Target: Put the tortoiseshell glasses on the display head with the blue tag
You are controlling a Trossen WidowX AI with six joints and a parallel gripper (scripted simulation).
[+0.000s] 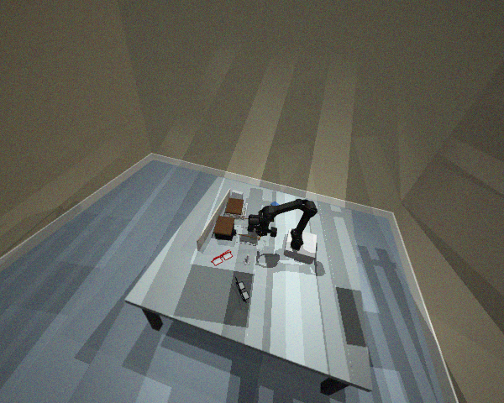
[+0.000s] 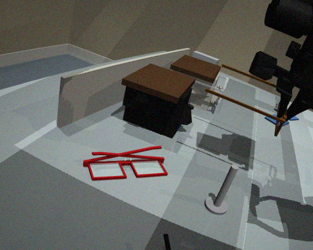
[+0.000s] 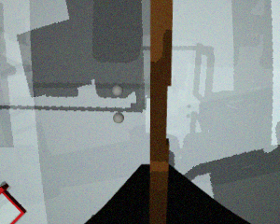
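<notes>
My gripper (image 1: pixel 259 234) (image 2: pixel 283 115) (image 3: pixel 154 174) is shut on the tortoiseshell glasses (image 2: pixel 242 103) (image 3: pixel 160 117) at their front frame, above the table. Both temples are open and point toward the heads, their tips in the air short of the near head in the exterior view. The near head (image 1: pixel 224 227) (image 2: pixel 151 110) is black with a flat brown top, and a bit of blue tag (image 2: pixel 179 127) shows low on its front. The other head (image 1: pixel 234 206) (image 2: pixel 197 68) stands behind, pale under a brown top, with clear-framed glasses at its face.
Red glasses (image 1: pixel 222 257) (image 2: pixel 127 163) (image 3: pixel 15 200) lie before the near head. A thin post (image 1: pixel 246 259) (image 2: pixel 226 185) stands on a round base. Black glasses (image 1: pixel 242 288) (image 2: pixel 166 242) lie farther forward. An upright panel (image 2: pixel 83 94) runs behind the heads. Blue pads (image 2: pixel 276 120) lie beyond the gripper.
</notes>
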